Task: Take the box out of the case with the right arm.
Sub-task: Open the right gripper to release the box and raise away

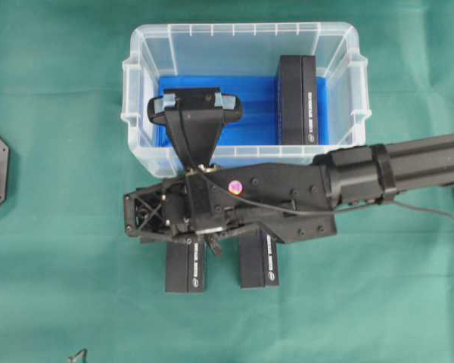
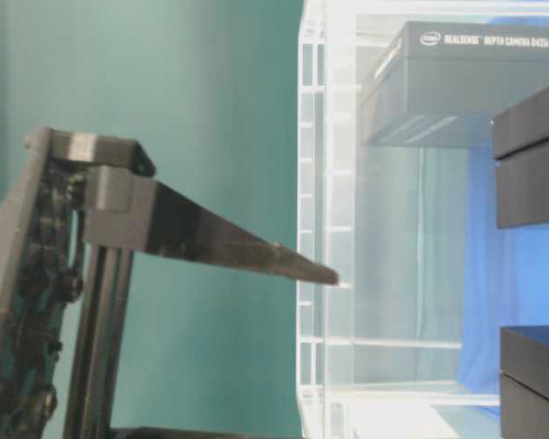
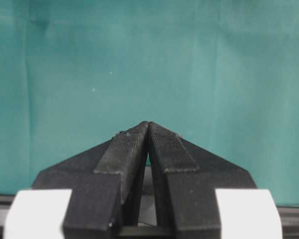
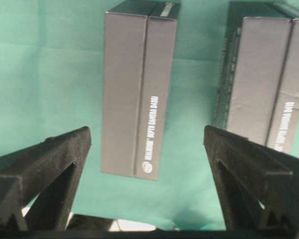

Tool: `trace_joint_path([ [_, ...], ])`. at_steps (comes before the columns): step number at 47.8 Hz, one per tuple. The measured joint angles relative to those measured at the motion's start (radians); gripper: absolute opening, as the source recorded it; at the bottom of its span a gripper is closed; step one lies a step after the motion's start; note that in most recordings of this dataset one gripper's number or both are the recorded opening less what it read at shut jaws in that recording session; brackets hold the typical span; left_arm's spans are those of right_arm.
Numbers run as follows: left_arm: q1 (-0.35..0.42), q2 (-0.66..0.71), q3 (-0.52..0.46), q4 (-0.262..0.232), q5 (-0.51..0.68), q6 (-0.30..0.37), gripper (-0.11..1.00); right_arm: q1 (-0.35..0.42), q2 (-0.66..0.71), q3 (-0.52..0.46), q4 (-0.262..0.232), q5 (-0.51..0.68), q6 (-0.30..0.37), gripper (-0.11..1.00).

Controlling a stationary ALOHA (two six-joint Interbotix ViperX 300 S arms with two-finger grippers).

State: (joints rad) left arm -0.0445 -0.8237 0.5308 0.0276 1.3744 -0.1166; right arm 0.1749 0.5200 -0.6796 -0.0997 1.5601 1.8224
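The clear case [image 1: 136, 91] with a blue bottom stands at the far middle of the green cloth. One black box [image 1: 297, 98] stands inside it against the right wall, and it shows through the wall in the table-level view [image 2: 467, 82]. My right arm [image 1: 378, 174] reaches in from the right, its wrist above the case's front wall. The right gripper [image 4: 147, 130] is open with nothing in it, hovering over the cloth in front of the case. The left gripper [image 3: 148, 124] is shut on nothing above bare cloth.
Two more black boxes lie on the cloth in front of the case, one on the left [image 1: 185, 265] [image 4: 139, 89] and one on the right [image 1: 259, 261] [image 4: 261, 74]. A pointed black finger [image 2: 238, 245] reaches close to the case's wall [image 2: 316, 229].
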Motion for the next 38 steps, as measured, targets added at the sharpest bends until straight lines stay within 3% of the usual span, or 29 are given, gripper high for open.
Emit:
trace_joint_path([
  [23, -0.002, 0.0, 0.0, 0.002, 0.0, -0.002, 0.02, -0.012, -0.003, 0.012, -0.008, 0.026, -0.072, 0.89],
  [28, 0.0, 0.0, 0.0, 0.0, 0.006, -0.002, 0.02, -0.011, -0.032, 0.058, -0.008, 0.034, -0.074, 0.88],
  [38, -0.002, 0.002, 0.0, 0.002, 0.012, -0.002, 0.02, -0.008, -0.178, 0.258, -0.006, -0.025, -0.052, 0.88],
])
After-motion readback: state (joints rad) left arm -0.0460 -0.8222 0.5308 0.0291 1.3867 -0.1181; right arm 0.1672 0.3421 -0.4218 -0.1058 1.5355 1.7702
